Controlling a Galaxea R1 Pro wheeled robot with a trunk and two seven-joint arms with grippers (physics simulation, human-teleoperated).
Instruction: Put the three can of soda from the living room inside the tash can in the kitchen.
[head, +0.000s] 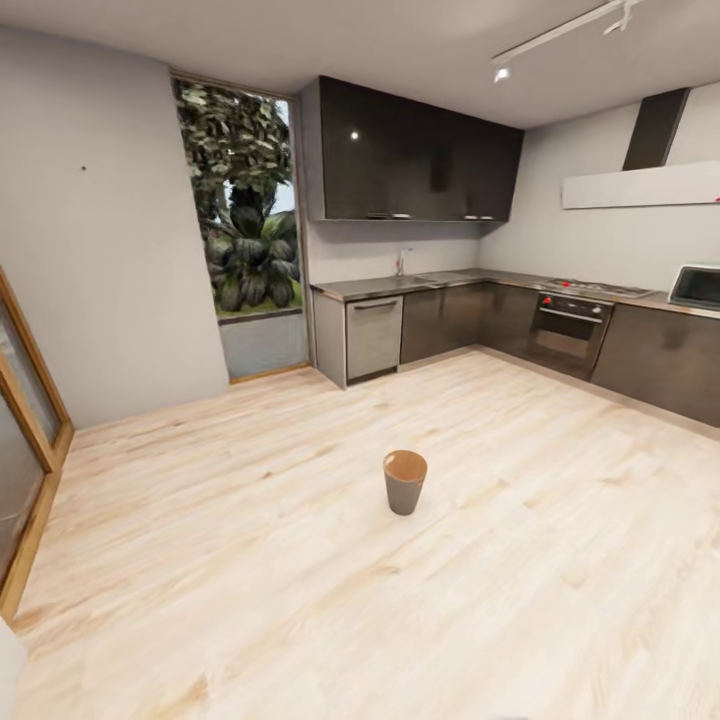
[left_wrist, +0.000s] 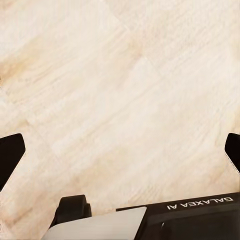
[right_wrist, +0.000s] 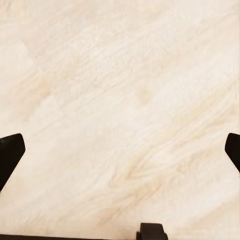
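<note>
While facing into the kitchen from open floor, listed from largest down:

Floor: pale wood-plank floor (head: 300, 600), wide and bare around the bin.
Cabinets: dark glossy L-shaped kitchen cabinets (head: 450, 315) along the far walls, with a steel dishwasher front (head: 374, 336), a built-in black oven (head: 568, 330) and a white microwave (head: 697, 286).
Window: tall glass window (head: 245, 215) showing green plants, left of the cabinets.
Bin: small round tapered tash can (head: 405, 481), grey-brown outside, orange-brown inside, upright on the floor, well apart from cabinets and walls, mouth open and lidless.
Left gripper (left_wrist: 120, 147): dark fingertips at both edges of the wrist picture, spread wide, holding nothing, only floor between.
Right gripper (right_wrist: 120, 147): same, spread wide and empty over floor.
Soda cans: nowhere in sight here; likely lying elsewhere.
Handling, as judgement: thin metal cans probably light, stiff yet dentable, smooth and slippery; best taken around the mid-body, gently, upright.
Bin handling: likely light, easily tipped; release from above the rim.
</note>
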